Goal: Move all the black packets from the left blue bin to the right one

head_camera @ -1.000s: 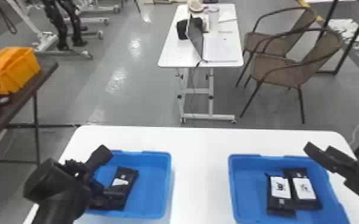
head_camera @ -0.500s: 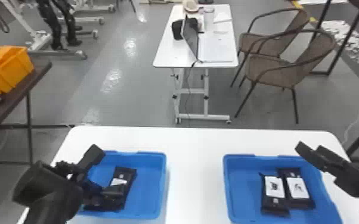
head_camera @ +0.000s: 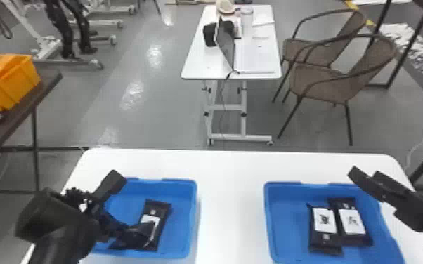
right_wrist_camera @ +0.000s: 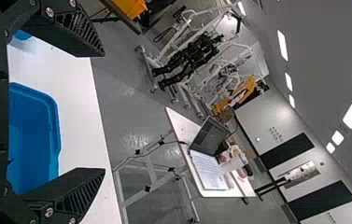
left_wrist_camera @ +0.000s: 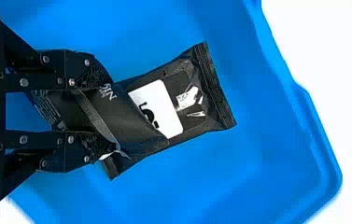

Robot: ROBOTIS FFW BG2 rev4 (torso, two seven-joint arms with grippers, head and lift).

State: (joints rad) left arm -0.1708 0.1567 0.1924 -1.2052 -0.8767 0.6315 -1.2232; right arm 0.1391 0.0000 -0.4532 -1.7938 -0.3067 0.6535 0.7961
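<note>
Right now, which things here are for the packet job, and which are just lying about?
For the job:
- left blue bin and its black packets
- right blue bin and its black packets
- left gripper, right gripper

Lying about:
- orange bin
- open laptop
- brown armchairs

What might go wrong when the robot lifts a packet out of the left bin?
The upper packet overlaps the lower packet, so lifting might drag both. It also looks buckled between the left gripper's fingers, so it could slip. In the right bin, it might land on the two packets there.
</note>
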